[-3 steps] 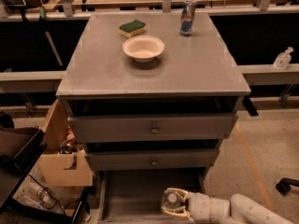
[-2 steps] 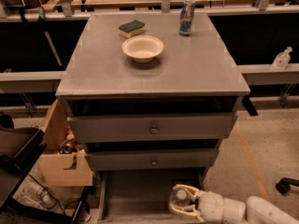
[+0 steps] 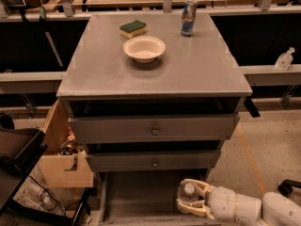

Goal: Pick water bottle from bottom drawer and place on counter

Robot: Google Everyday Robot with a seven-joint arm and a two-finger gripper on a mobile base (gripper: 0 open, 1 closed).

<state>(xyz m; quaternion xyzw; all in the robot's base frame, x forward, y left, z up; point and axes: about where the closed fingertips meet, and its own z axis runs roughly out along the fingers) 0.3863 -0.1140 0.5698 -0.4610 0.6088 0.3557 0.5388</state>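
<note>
The water bottle point(image 3: 189, 191), clear with a white cap, stands upright between the fingers point(image 3: 194, 183) of my gripper point(image 3: 189, 197) at the right side of the open bottom drawer point(image 3: 136, 197). The gripper comes in from the lower right and is shut on the bottle, well above the drawer's bare floor. The counter point(image 3: 188, 69), the grey top of the cabinet, lies well above, beyond the two closed drawer fronts.
On the counter sit a white bowl point(image 3: 144, 48), a green-and-yellow sponge point(image 3: 133, 28) and a blue-and-silver can point(image 3: 188, 18). A small nozzle-top bottle point(image 3: 284, 59) stands on the ledge at right. A cardboard box point(image 3: 63, 161) and a black cart point(image 3: 14, 157) stand left of the cabinet.
My gripper has moved up and slightly to the right along the drawer, and the bottle has moved with it.
</note>
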